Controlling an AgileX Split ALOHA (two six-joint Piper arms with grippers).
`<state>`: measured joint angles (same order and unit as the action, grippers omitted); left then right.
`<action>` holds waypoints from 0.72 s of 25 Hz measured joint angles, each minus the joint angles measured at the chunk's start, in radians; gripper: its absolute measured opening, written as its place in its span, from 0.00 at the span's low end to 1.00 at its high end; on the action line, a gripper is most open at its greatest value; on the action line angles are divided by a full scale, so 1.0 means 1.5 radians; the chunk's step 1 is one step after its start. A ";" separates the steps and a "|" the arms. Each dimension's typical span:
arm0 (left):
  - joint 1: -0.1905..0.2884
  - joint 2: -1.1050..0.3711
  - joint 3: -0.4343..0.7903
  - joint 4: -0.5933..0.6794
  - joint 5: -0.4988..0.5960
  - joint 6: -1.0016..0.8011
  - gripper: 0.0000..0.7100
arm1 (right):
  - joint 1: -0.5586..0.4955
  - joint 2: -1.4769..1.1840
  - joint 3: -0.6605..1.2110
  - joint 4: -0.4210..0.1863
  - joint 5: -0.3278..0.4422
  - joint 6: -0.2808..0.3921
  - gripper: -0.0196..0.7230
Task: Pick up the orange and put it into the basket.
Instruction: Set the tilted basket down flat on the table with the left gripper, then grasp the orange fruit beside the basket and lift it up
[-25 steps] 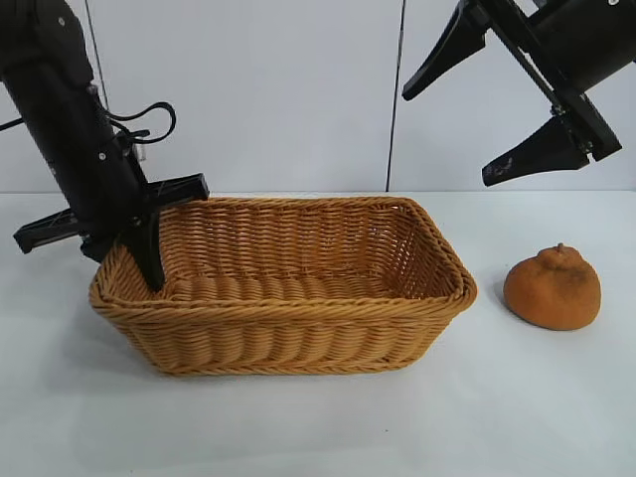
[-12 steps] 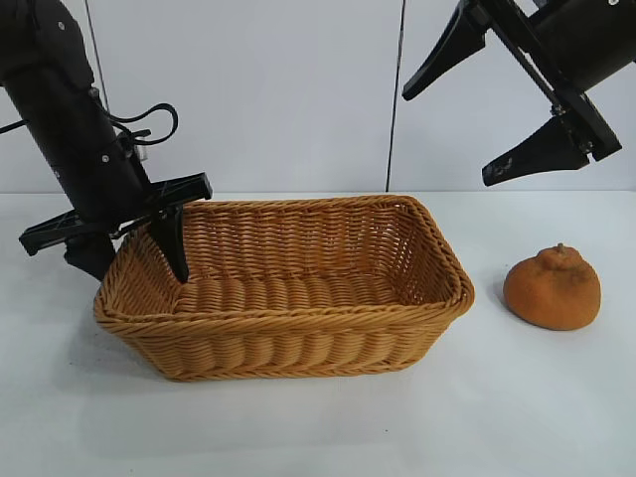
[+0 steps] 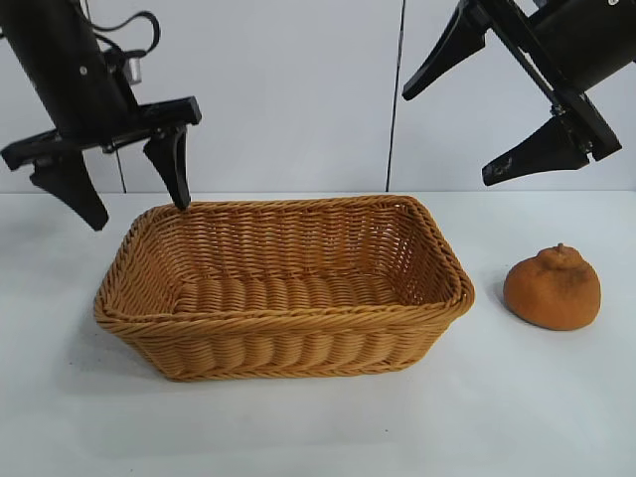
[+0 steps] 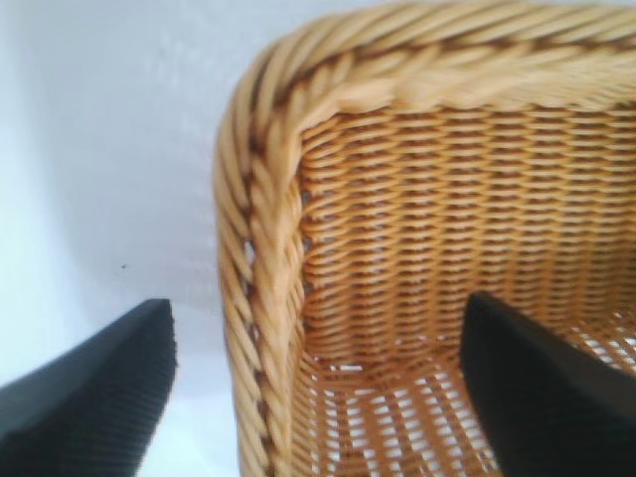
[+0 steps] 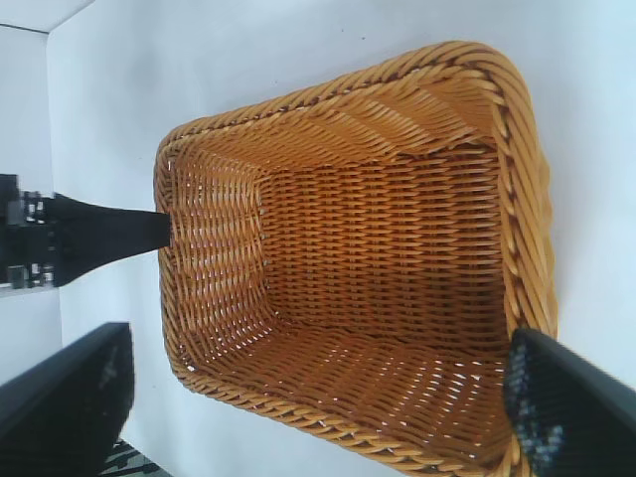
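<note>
Exterior view, left to right: left hand (image 3: 114, 189) is hovering spread wide above the basket's (image 3: 283, 316) left rim, empty. Orange (image 3: 553, 288) is sitting on the table (image 3: 537, 397) right of the basket, below the wide-spread right hand (image 3: 467, 124), the nearer one.
</note>
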<state>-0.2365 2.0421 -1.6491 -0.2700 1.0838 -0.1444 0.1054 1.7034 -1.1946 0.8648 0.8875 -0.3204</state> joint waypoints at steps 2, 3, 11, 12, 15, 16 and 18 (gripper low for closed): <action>0.000 -0.007 -0.040 0.018 0.024 0.006 0.80 | 0.000 0.000 0.000 0.000 -0.001 0.000 0.96; 0.002 -0.009 -0.058 0.028 0.036 0.006 0.80 | 0.000 0.000 0.000 0.000 -0.001 0.000 0.96; 0.072 -0.012 -0.143 0.070 0.085 0.052 0.80 | 0.000 0.000 0.000 0.000 -0.001 0.000 0.96; 0.088 -0.012 -0.143 0.072 0.086 0.060 0.80 | 0.000 0.000 0.000 0.000 -0.001 0.000 0.96; 0.128 -0.015 -0.143 0.076 0.086 0.066 0.80 | 0.000 0.000 0.000 0.000 -0.001 0.000 0.96; 0.138 -0.018 -0.143 0.080 0.086 0.068 0.80 | 0.000 0.000 0.000 0.000 -0.001 0.000 0.96; 0.146 -0.029 -0.143 0.085 0.086 0.068 0.80 | 0.000 0.000 0.000 0.000 -0.001 0.000 0.96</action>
<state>-0.0179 1.9984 -1.8638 -0.1425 1.2135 -0.0419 0.1054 1.7034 -1.1946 0.8648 0.8864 -0.3204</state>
